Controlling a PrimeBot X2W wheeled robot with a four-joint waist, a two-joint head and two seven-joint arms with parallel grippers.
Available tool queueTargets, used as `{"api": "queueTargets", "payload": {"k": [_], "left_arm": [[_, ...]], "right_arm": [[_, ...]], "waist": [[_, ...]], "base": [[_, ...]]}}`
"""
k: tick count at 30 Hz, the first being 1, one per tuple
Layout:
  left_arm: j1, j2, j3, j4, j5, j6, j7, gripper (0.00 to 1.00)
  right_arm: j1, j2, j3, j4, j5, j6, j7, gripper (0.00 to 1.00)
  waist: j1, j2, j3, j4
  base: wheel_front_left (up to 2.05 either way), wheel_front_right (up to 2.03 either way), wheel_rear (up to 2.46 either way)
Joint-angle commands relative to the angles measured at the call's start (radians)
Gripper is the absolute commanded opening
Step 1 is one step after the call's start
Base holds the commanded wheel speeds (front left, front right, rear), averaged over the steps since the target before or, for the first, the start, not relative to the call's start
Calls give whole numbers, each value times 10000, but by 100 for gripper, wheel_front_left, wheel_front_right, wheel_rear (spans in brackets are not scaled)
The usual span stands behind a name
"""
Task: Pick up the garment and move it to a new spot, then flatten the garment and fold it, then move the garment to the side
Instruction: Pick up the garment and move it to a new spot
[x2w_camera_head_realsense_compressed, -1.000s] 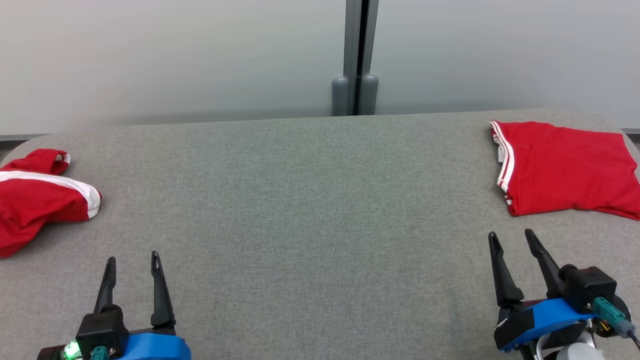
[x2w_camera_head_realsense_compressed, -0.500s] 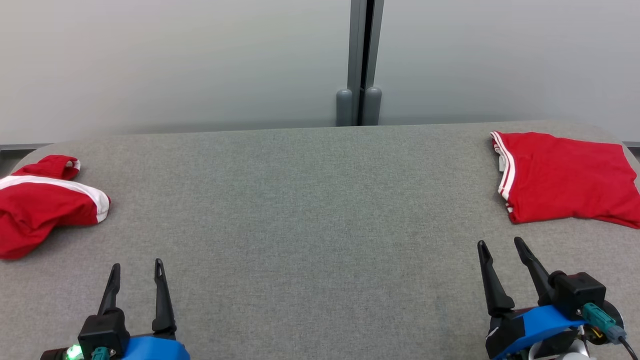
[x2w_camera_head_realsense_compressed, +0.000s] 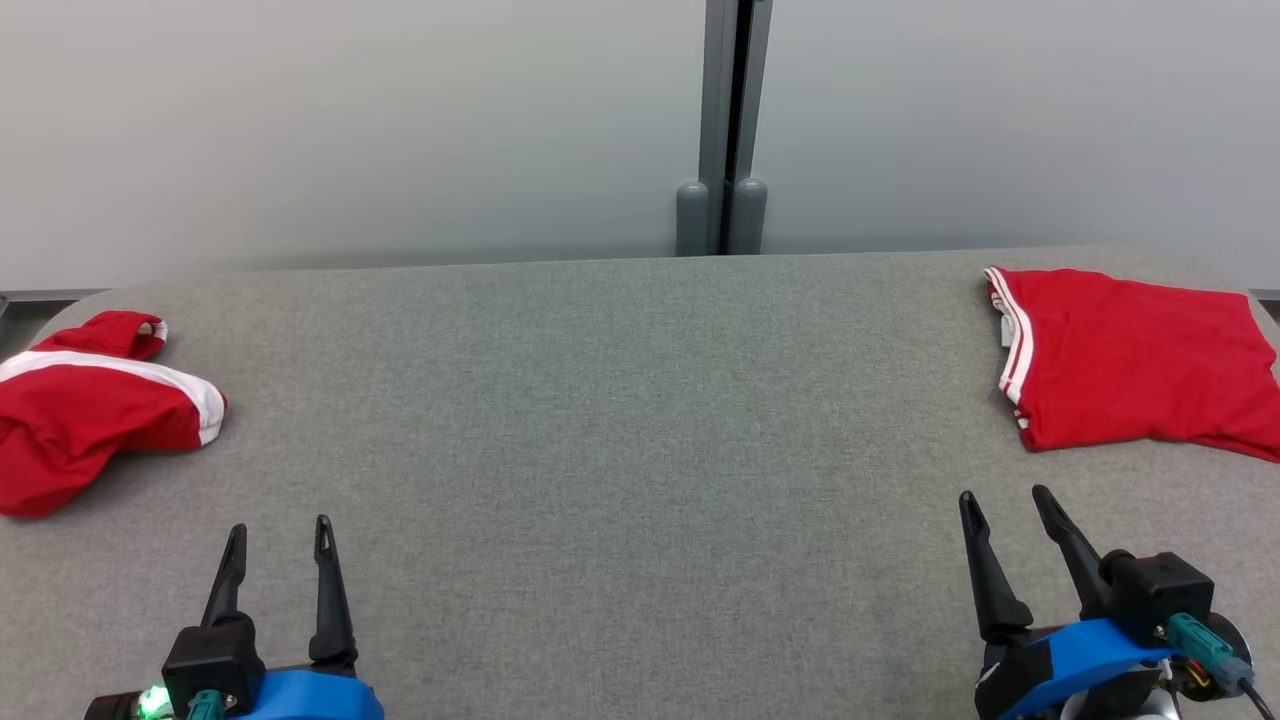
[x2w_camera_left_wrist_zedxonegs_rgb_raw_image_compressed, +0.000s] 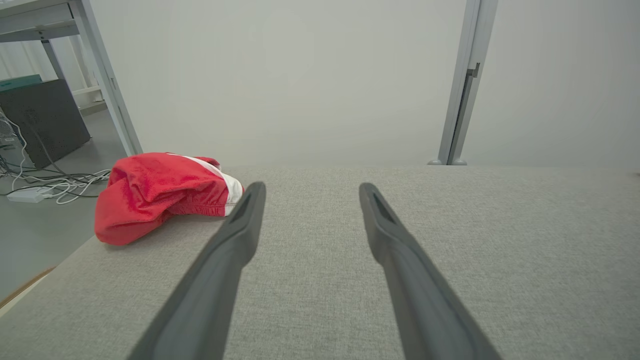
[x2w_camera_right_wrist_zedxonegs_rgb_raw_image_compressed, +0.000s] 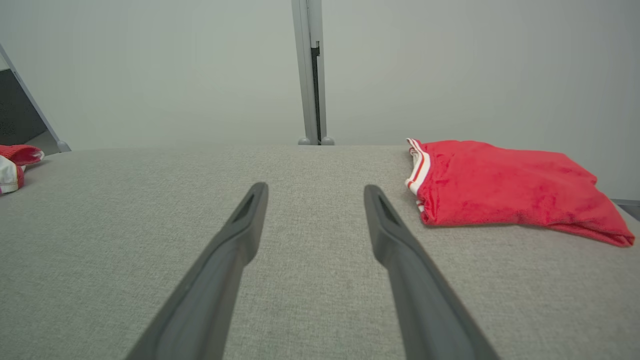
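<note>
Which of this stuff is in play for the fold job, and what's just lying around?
In play: crumpled red garment, at the left of the grey table; left gripper and right gripper, both open, empty.
Lying about: folded red garment, looks done, at the right; partition post; floor cables; black cabinet.

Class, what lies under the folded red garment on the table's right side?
The folded red garment with white-striped trim lies flat on the grey felt-like table, whose surface shows around its near edges. The patch beneath, and the garment's lower layers, are covered.
</note>
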Motion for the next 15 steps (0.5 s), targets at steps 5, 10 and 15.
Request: {"api": "queueTargets", "payload": {"k": [5, 10, 15], "left_arm": [[-132, 158, 33, -11, -30, 128, 16, 100], [-146, 214, 59, -112, -63, 198, 85, 100], [-114, 332, 96, -261, -75, 266, 153, 100]], "right_arm": [[173, 18, -2, 11, 140, 2, 0, 100], [209, 16, 53, 98, 243, 2, -72, 100], [140, 13, 173, 216, 376, 2, -192, 100]], "waist": [[0, -2, -67, 182], [0, -2, -62, 420], [0, -2, 5, 855]], "base": [[0, 0, 0], [0, 0, 0], [0, 0, 0]]}}
